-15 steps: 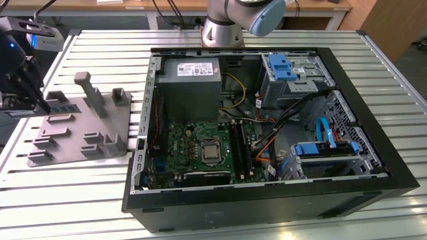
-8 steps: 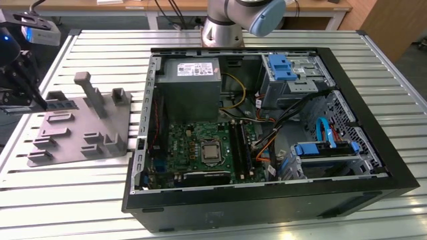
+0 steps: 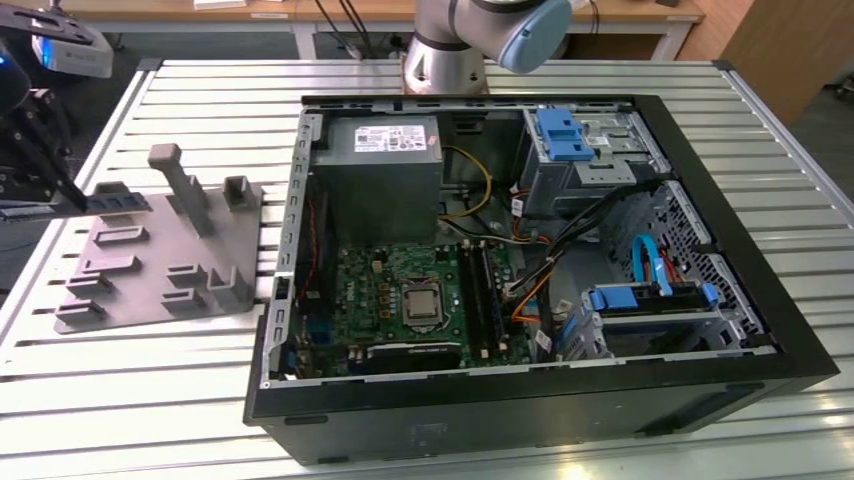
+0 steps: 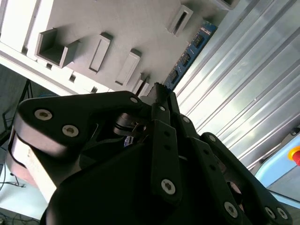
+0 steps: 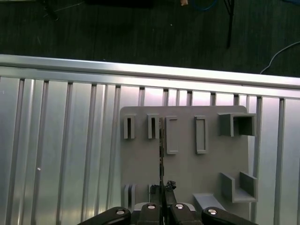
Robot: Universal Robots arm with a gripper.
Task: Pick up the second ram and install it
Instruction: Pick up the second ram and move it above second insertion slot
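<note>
One second ram (image 4: 187, 56)—end effector (image 4: 158, 91) pinching (grey tray (image 4: 117, 23)).

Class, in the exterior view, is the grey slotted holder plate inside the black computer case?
No, the plate lies on the ribbed metal table, outside the case.

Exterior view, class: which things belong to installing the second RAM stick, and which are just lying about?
Belong to the job:
- second RAM stick, held above the grey holder plate
- gripper, at the stick's middle
- black memory slots on the motherboard

Just lying about:
- power supply
- blue drive brackets
- processor
</note>
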